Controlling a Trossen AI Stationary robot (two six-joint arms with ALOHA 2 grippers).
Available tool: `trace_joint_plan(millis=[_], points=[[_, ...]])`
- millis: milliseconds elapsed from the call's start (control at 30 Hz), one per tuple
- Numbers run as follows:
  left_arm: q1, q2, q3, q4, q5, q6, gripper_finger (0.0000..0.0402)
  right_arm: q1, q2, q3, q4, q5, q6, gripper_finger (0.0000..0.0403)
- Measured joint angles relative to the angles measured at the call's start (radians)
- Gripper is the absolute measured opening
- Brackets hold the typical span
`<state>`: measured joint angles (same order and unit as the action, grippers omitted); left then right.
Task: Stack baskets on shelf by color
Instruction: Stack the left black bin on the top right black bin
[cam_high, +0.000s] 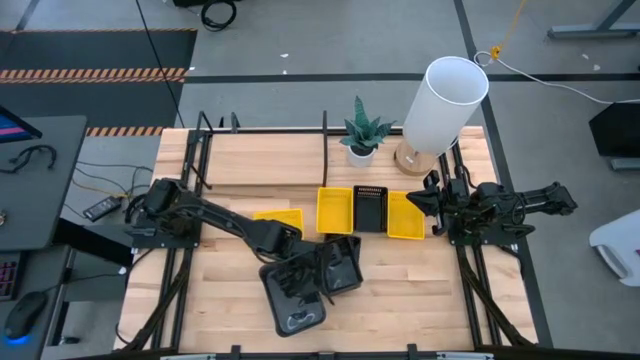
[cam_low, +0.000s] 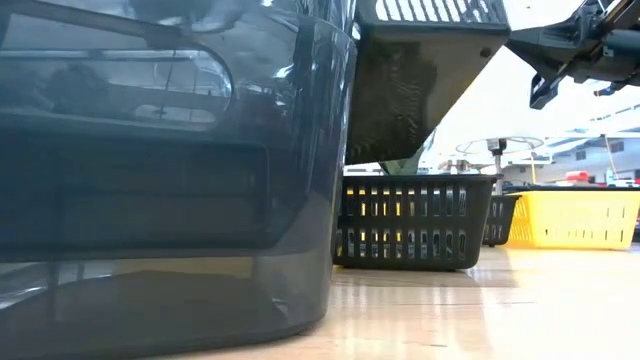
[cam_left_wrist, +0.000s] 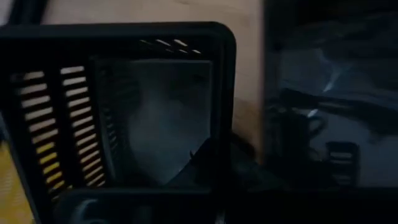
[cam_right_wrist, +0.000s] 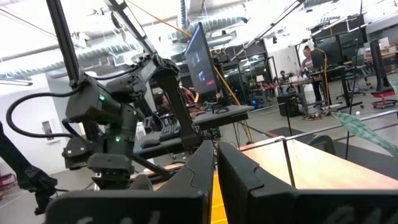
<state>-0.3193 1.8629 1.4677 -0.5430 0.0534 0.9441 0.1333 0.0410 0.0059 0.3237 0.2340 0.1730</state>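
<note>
Table: light wood planks (cam_high: 420, 290), bare along the near edge, framed by black metal bars.
Nearest basket: a dark grey basket (cam_high: 294, 296) lies at the table's near middle; in the low view its wall (cam_low: 170, 170) fills the left half and blocks most of what lies behind.
Left gripper: the left gripper (cam_high: 318, 272) is clamped shut on a black slatted basket (cam_high: 340, 266), which hangs tilted off the table just beside the grey one; the low view shows its underside (cam_low: 420, 85) lifted.
Middle row: one yellow basket (cam_high: 280, 218) lies left of centre; further right sit a yellow basket (cam_high: 334, 210), a black slatted one (cam_high: 370, 208) and another yellow one (cam_high: 405, 217), side by side and touching.
Right gripper: the right gripper (cam_high: 420, 197) hovers above the right-hand yellow basket; its fingers (cam_right_wrist: 239, 168) are nearly together and hold nothing.
Shelf: the light-wood shelf (cam_high: 270, 160) runs along the far edge.
On the far side: a small plant in a white pot (cam_high: 362, 152) and a large white cylinder lamp (cam_high: 442, 105).
Room: grey floor (cam_high: 330, 40) with cables; desks, a monitor (cam_right_wrist: 200, 59) and a person (cam_right_wrist: 308, 62) far off.
</note>
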Motion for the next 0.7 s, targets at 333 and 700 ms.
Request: trace_joint_plan(millis=[333, 700], points=[[0.028, 0.004, -0.002, 0.201, -0.179, 0.256, 0.0005, 0.000, 0.000, 0.000, 0.004, 0.000, 0.000, 0.0027], [0.197, 0.075, -0.002, 0.419, -0.146, 0.448, 0.0003, 0.000, 0.000, 0.000, 0.005, 0.000, 0.000, 0.0027]])
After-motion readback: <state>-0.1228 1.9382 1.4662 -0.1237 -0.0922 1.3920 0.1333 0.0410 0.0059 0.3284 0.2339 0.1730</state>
